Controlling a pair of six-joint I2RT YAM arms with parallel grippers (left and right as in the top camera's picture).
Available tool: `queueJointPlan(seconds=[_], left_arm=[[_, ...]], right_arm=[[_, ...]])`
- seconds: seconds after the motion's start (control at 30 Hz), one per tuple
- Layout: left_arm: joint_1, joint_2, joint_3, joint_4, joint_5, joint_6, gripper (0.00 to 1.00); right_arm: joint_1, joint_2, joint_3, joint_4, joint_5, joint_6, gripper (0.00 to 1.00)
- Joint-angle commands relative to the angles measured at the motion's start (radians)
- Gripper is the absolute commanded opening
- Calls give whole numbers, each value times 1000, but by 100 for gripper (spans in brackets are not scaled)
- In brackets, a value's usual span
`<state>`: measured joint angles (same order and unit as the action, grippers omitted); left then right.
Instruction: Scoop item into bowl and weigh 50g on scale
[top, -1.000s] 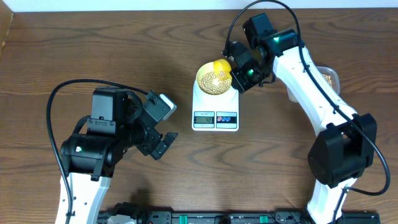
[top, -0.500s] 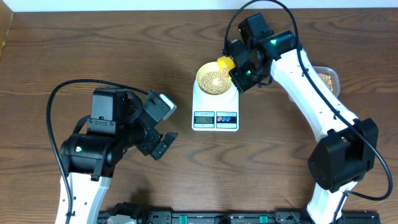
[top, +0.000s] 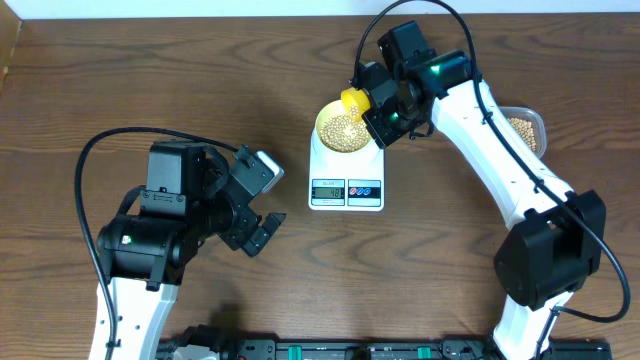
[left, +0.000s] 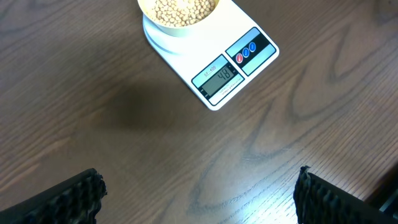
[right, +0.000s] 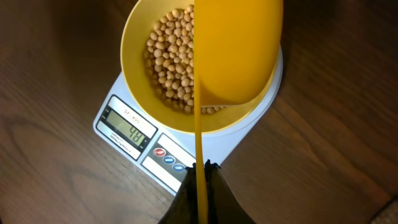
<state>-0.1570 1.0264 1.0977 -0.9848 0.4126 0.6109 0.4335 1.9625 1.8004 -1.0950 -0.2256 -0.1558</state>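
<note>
Grips the yellow spoon (right: 236, 56) by the handle in the closed right gripper (right: 200, 177), scoop edge-on just above the bowl (right: 132, 37) of beans (right: 171, 62) on the scale (left: 214, 59). Likely calls for reaching right to the tub (top: 528, 125); left gripper (left: 199, 196) wide, empty, well apart.

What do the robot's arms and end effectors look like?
The left arm and right arm have white links, black joints and looping black cables. A green light glows on the right. The left end effector and right end effector are black.

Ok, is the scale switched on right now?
On: the scale shows dark digits on its display in both wrist views, with the bowl of beans on its platform.
</note>
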Motion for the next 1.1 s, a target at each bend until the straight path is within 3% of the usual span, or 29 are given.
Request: queueJointPlan(seconds=[0.0,0.17,0.2,0.23,0.4,0.87,0.93,1.07], left_arm=[[5,0,19,-2,-2,17,99],[5,0,19,-2,-2,17,99],[5,0,19,-2,-2,17,99],[5,0,19,-2,-2,17,99],[5,0,19,-2,-2,17,99],[5,0,19,-2,-2,17,99],[5,0,19,-2,-2,17,99],[5,0,19,-2,-2,17,99]], right_arm=[[8,-25,19,2,-17,21,1],[12,-25,19,-6,-72,23,1],[14,-26,19,-27,-1,-25,1],[13,-26,19,-20,48,17,1],[20,-25,19,-31,97,-31,1],[18,-25,19,0,-50,24,1],[17,-25,19,-24,63,-20,1],[10,-25,19,-4,0,19,1]])
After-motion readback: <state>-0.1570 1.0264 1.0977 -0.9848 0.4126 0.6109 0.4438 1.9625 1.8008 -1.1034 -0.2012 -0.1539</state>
